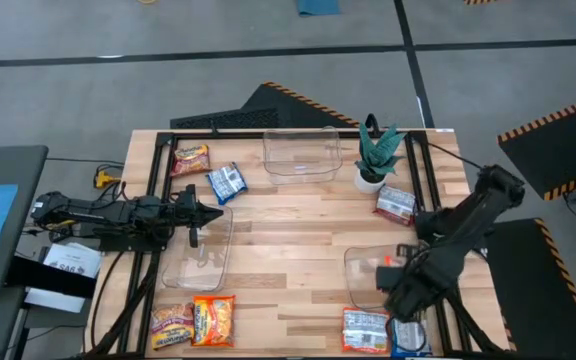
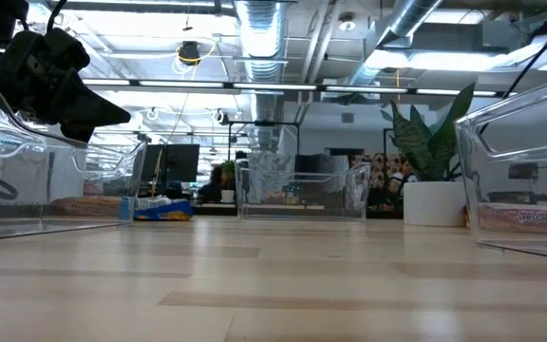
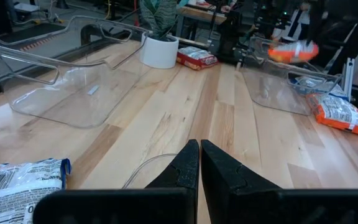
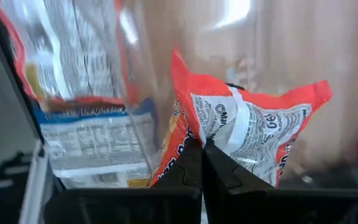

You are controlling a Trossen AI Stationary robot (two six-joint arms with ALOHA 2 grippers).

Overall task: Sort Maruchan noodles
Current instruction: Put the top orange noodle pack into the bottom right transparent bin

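My right gripper (image 1: 396, 268) is shut on an orange-and-white noodle packet (image 4: 247, 127) above the right clear bin (image 1: 360, 268). My left gripper (image 1: 196, 214) is shut and holds nothing; it hangs over the far rim of the left clear bin (image 1: 203, 262). Other packets lie flat on the table. A red-yellow one (image 1: 190, 158) and a blue one (image 1: 227, 182) are at the far left. A red-white one (image 1: 396, 205) is beside the plant. Two (image 1: 171, 325) (image 1: 213, 320) are at the near left. An orange-white one (image 1: 365, 330) and a blue one (image 1: 409, 337) are at the near right. My right gripper pinches the orange-and-white packet between its two fingers at a crumpled edge (image 4: 194, 134). The fingers slant down from above. The packet (image 3: 294, 51) is lifted clear, above the right bin's floor, and stands out beyond the fingertips.
A third clear bin (image 1: 301, 152) sits at the far middle. A small potted plant (image 1: 376, 160) stands to its right. Bare wood lies in the table's middle, between the bins. Black frame rails run along the left and right table edges.
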